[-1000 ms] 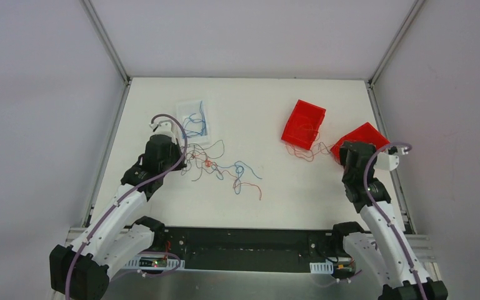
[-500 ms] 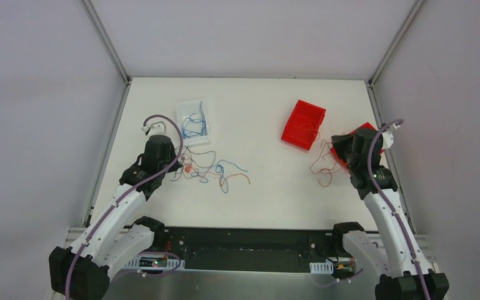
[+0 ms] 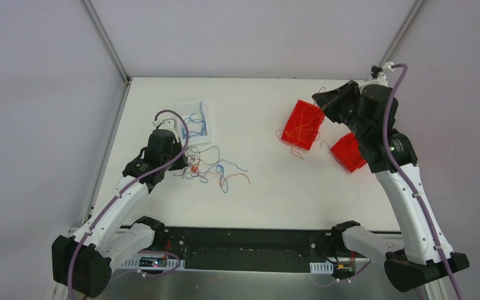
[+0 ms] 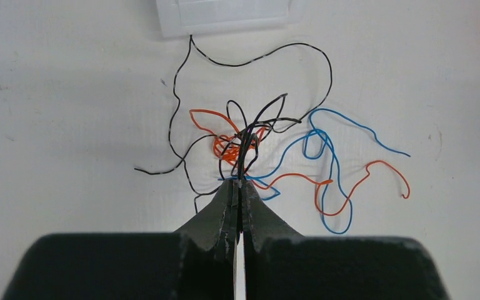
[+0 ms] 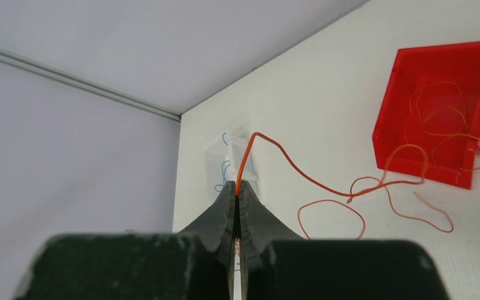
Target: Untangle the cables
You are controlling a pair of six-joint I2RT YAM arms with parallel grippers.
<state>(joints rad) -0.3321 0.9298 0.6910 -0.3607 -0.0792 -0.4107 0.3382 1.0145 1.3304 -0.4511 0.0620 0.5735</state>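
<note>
A tangle of thin black, blue and orange cables (image 3: 211, 170) lies left of the table's centre; its knot (image 4: 237, 142) sits just ahead of my left gripper. My left gripper (image 3: 185, 162) (image 4: 239, 183) is shut on a black cable at the knot's near edge. My right gripper (image 3: 318, 99) (image 5: 238, 186) is raised at the back right, shut on an orange cable (image 5: 300, 172). That cable hangs with other orange strands (image 3: 292, 135) down to the red bin (image 3: 304, 122) (image 5: 437, 81), some lying inside it.
A clear tray (image 3: 194, 120) holding blue wires stands at the back left, just beyond the tangle; its edge shows in the left wrist view (image 4: 222, 17). A second red bin (image 3: 348, 152) lies under my right arm. Grey walls close the table sides.
My right arm has lifted from the table by the red bins and swung back, carrying the orange cables up over the far red bin. The tangle was dragged a little left.
</note>
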